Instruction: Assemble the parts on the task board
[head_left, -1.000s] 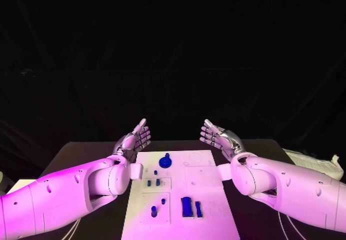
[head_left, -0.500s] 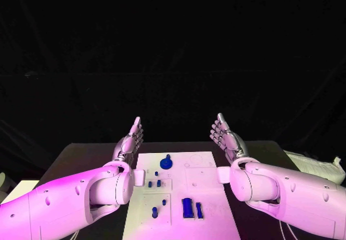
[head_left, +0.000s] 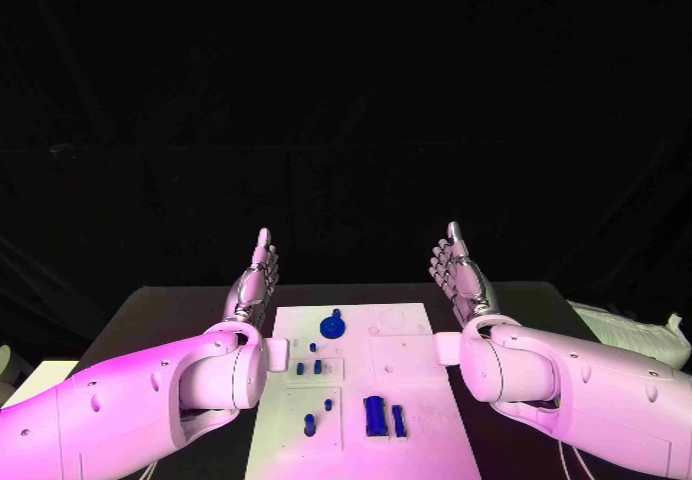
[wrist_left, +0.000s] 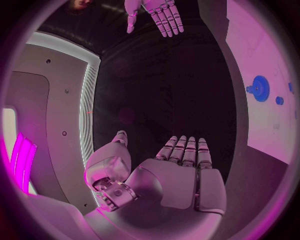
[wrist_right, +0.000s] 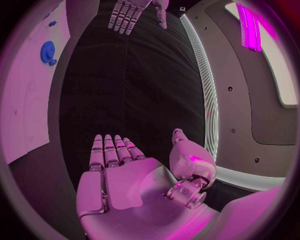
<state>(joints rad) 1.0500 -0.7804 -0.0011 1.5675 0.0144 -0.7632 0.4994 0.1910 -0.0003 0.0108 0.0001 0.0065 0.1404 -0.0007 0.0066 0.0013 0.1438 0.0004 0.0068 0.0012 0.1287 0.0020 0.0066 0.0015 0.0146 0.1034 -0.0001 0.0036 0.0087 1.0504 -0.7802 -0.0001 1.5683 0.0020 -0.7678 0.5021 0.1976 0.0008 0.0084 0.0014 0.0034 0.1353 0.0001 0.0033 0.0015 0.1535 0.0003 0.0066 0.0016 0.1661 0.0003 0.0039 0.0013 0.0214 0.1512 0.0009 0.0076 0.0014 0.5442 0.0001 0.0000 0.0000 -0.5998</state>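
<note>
The white task board (head_left: 404, 360) lies in the middle of the table. On it sit a blue gear (head_left: 333, 325) near the far end, small blue pegs (head_left: 309, 366) mid-board, and two blue blocks (head_left: 384, 415) near the front. My left hand (head_left: 254, 283) is raised flat beside the board's far left corner, fingers straight and together, holding nothing. My right hand (head_left: 460, 275) mirrors it at the far right corner, also empty. The left wrist view shows the left hand's palm (wrist_left: 178, 172), the gear (wrist_left: 259, 88) and the right hand (wrist_left: 156, 15). In the right wrist view, the right hand's palm (wrist_right: 122, 172) faces the gear (wrist_right: 48, 51).
The black table (head_left: 159, 310) extends on both sides of the board. A pale crumpled object (head_left: 635, 330) lies at the table's right edge. Both white forearms flank the board's near half.
Both hands have turned upright from a less open pose, fingers bent inward, to flat, edge-on poses with fingers straight. The parts on the board have not moved.
</note>
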